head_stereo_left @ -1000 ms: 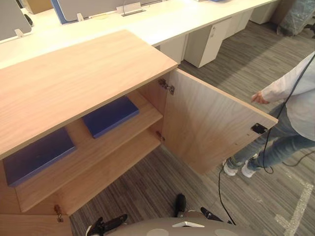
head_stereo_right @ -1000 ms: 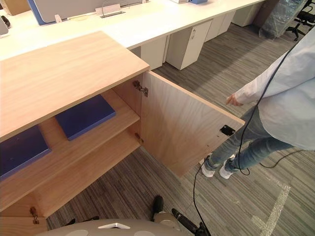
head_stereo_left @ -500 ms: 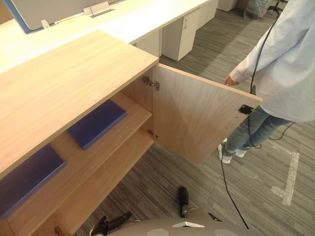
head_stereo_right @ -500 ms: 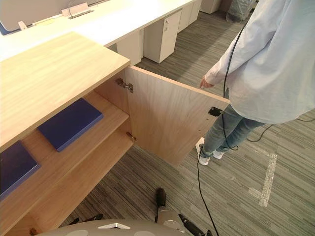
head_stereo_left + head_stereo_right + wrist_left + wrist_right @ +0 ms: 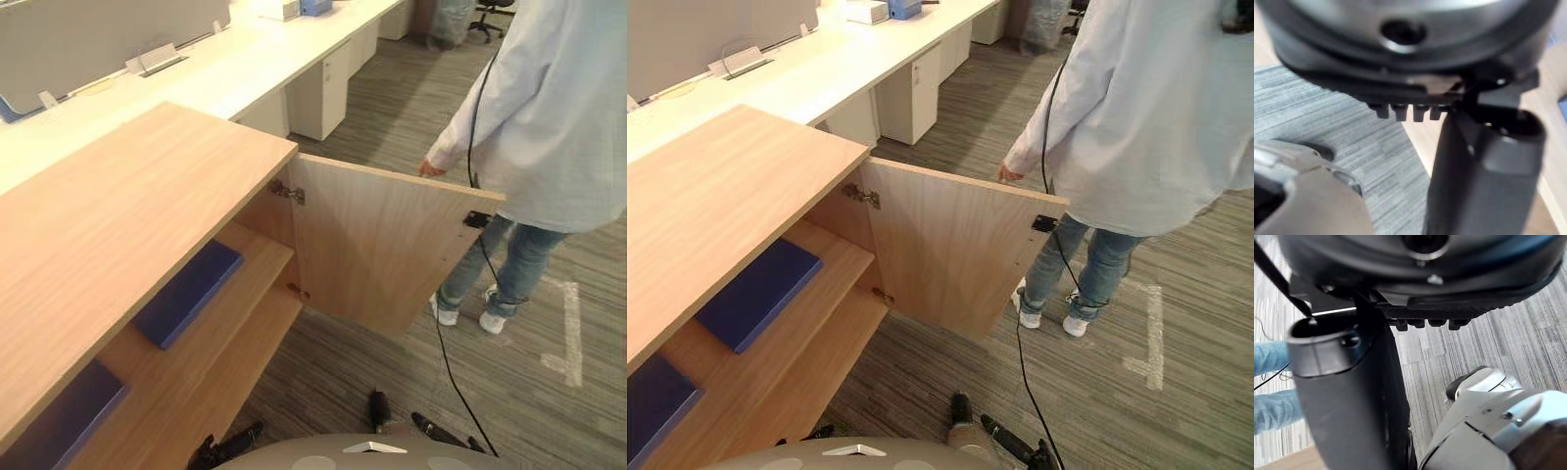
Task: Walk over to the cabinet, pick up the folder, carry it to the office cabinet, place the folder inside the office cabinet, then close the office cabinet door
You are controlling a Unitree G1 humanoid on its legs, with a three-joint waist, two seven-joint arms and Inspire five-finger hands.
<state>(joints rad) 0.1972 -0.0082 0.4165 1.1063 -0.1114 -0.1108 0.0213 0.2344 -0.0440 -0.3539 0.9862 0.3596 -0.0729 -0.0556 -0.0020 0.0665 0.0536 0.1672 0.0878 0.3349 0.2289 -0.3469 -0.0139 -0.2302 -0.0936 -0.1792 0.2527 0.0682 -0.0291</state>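
Observation:
A blue folder (image 5: 188,292) lies flat on the upper shelf of the wooden cabinet (image 5: 127,225). A second blue folder (image 5: 64,421) lies further left on the same shelf. The cabinet door (image 5: 377,245) stands wide open, swung out to the right. My left hand (image 5: 227,446) hangs low at the view's bottom edge, open and holding nothing; the left wrist view shows its thumb (image 5: 1484,166) over the carpet. My right hand (image 5: 437,431) hangs low on the right, open and holding nothing, seen close in the right wrist view (image 5: 1347,396).
A person (image 5: 549,108) in a pale shirt and jeans stands just past the open door, one hand (image 5: 428,168) at its top edge. Long white desks (image 5: 225,73) with a drawer unit (image 5: 318,93) run behind the cabinet. White tape (image 5: 568,333) marks the grey carpet.
The camera has swung to the right, so the cabinet has slid left in view. The person has stepped closer and brought a hand to the door's top edge.

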